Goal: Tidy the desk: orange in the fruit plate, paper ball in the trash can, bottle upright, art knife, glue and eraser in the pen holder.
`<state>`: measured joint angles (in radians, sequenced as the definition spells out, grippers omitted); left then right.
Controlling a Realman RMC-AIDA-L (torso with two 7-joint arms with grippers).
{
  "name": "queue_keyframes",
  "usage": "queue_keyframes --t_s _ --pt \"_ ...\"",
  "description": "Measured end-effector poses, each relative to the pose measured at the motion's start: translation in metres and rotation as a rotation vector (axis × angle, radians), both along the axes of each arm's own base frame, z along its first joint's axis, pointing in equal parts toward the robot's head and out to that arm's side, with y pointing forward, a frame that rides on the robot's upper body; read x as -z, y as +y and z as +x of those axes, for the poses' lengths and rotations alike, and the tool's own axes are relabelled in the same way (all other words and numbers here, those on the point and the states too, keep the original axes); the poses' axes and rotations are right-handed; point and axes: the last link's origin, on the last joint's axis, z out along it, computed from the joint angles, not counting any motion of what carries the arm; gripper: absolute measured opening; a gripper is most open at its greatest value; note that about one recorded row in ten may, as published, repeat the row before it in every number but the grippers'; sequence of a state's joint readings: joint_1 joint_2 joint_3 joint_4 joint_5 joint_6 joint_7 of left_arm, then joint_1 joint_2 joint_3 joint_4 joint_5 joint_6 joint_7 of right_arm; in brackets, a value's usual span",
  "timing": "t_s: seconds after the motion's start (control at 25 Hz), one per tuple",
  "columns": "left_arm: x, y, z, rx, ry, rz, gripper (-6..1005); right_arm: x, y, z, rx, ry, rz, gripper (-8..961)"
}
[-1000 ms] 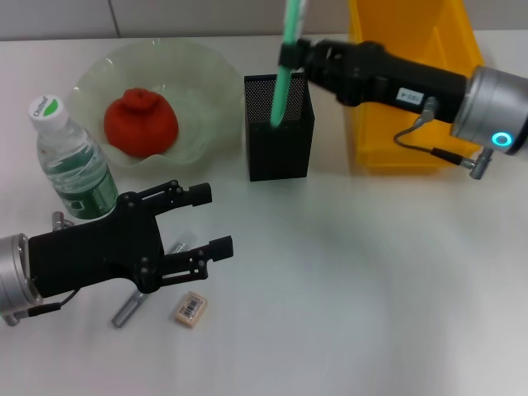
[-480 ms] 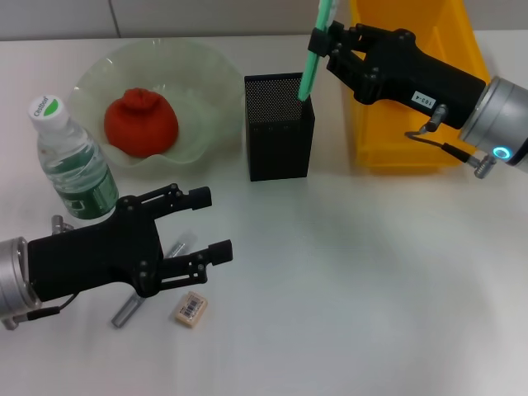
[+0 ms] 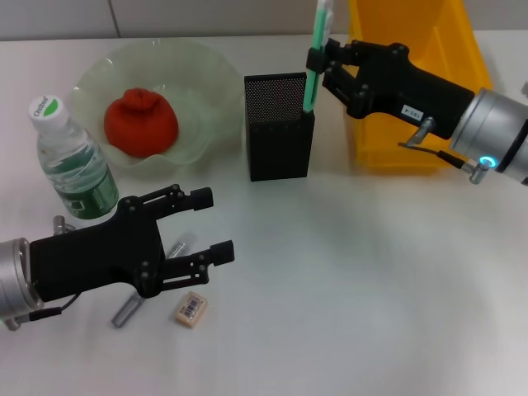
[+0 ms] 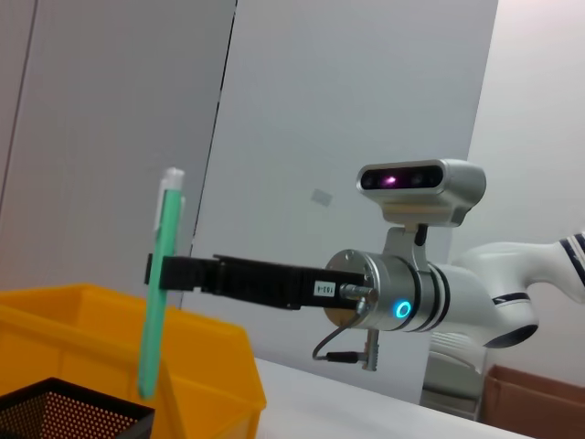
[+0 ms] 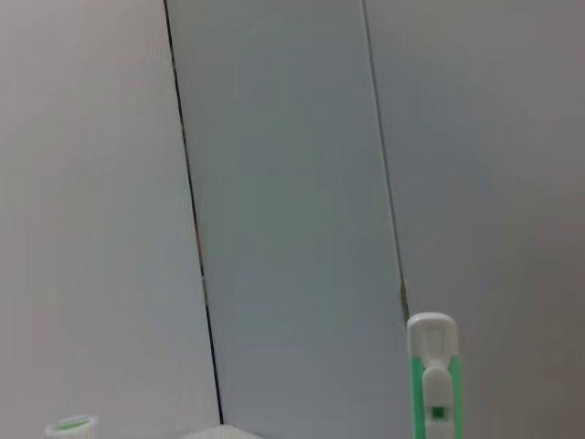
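The right gripper [image 3: 318, 62], in the upper middle of the head view, has its jaws closed on the green art knife [image 3: 315, 58], whose lower end is just above the black pen holder [image 3: 279, 128]. The left gripper [image 3: 210, 223], at the lower left, rests with its jaws wide apart and holds nothing. The eraser [image 3: 190, 308] lies just below it.

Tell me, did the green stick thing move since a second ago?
Yes. The green art knife, held by the right claw, shifted toward the pen holder's right edge, nearer the yellow bin.
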<state>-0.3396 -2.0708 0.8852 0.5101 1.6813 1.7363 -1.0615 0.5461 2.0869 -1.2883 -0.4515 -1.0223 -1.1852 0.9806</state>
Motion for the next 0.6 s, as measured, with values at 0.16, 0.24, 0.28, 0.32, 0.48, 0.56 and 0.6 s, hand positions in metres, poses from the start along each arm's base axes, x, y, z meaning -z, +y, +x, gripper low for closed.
queue_keyframes --t_s 0.16,0.24,0.28,0.32,0.48,0.56,0.6 --pt "0.0006 0.0006 0.0003 -0.001 0.000 -0.001 786 0.0022 0.0011 0.0013 -0.006 -0.024 0.011 189" --pt "0.0006 0.0008 0.0002 -0.002 0.000 0.000 786 0.0031 0.0017 0.0021 -0.010 -0.041 0.024 191" --pt "0.0004 0.0010 0.0001 -0.003 0.000 0.001 786 0.0036 0.0020 0.0023 -0.011 -0.045 0.027 192" --pt "0.0003 0.0012 0.0000 -0.004 0.000 0.002 786 0.0040 0.0021 0.0024 -0.010 -0.046 0.026 192" --pt "0.0001 0.0014 0.0000 -0.005 0.000 0.004 785 0.0053 0.0031 0.0017 -0.007 -0.045 0.023 305" --pt "0.0000 0.0018 0.0001 -0.005 0.000 0.005 785 0.0056 0.0032 0.0015 -0.006 -0.044 0.022 380" --pt "-0.0001 0.0020 0.0002 -0.004 0.000 0.005 785 0.0056 0.0032 0.0015 -0.005 -0.044 0.022 380"
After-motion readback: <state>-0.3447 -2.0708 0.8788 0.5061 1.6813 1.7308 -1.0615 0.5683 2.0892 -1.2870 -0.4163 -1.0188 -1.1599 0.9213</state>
